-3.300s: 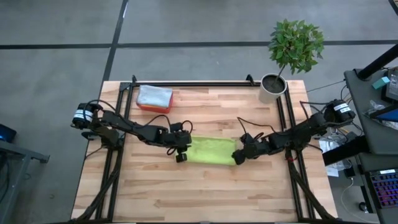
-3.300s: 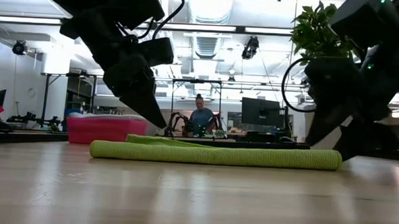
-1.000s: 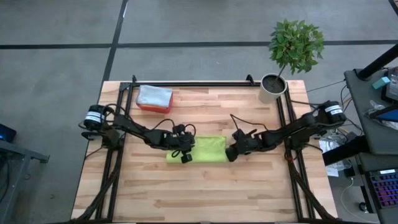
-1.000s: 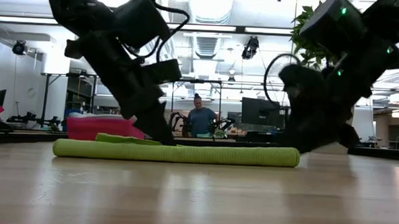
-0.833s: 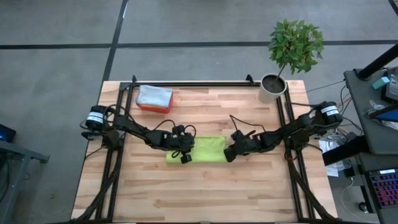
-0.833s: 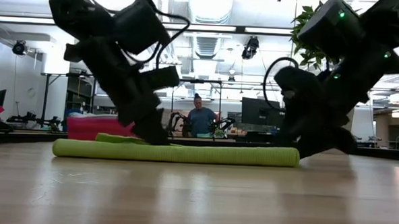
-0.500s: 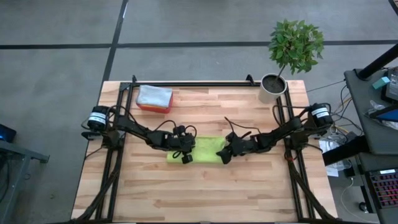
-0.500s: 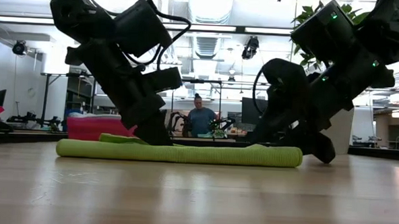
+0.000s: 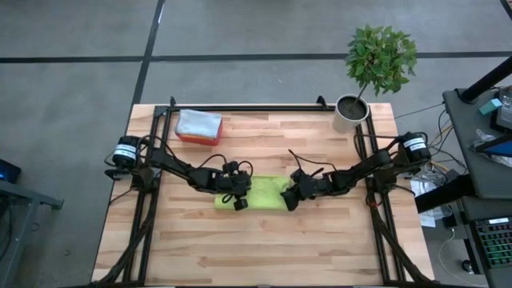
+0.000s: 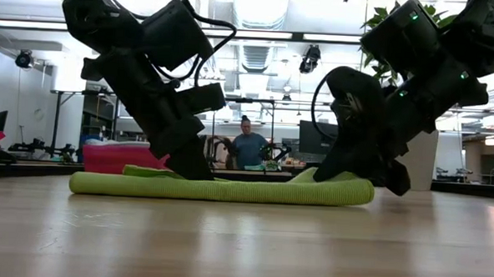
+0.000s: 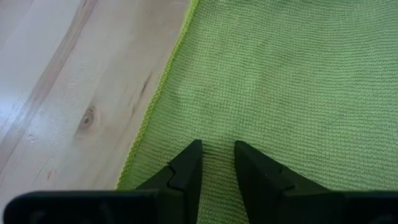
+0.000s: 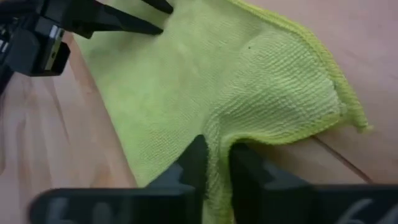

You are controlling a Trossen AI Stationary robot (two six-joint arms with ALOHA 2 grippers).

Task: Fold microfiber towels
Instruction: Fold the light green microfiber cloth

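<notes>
A lime green microfiber towel [image 9: 260, 192] lies folded in a long strip on the wooden table [image 9: 264, 248], also seen in the low view [image 10: 228, 189]. My left gripper [image 9: 238, 196] stands on its left part, part open on the cloth [image 11: 217, 152]. My right gripper [image 9: 286, 198] is shut on the towel's right end [image 12: 216, 165], where the cloth rises in a hump [image 10: 312, 175]. The towel's near hemmed corner [image 12: 348, 112] lies on the wood. My left gripper comes slanting down from the table's left onto the towel's top layer, a little in from its hemmed edge [image 11: 155, 106]. A narrow ridge of cloth [image 11: 217, 163] sits between the two fingertips. The towel lies flat on the table around them. My right gripper pinches a raised fold of the towel [image 12: 214, 140] near its right end between its two fingers. The fingers slant down from the table's right. The pinched cloth stands up in a hump; the remainder of the towel lies on the table.
A pink-red bin [image 9: 196, 140] holding light blue and grey cloths [image 9: 198, 124] stands at the far left, also in the low view [image 10: 121, 158]. A potted plant [image 9: 350, 112] stands at the far right corner. Black frame rails [image 9: 148, 208] run along the table's sides. A person [image 10: 248, 147] sits beyond the table.
My right gripper has shifted a little toward the table's left, tipped down onto the towel's right end and taken hold of it. That end, flat a second ago, now stands up in a hump. The whole towel has slid toward the table's left.
</notes>
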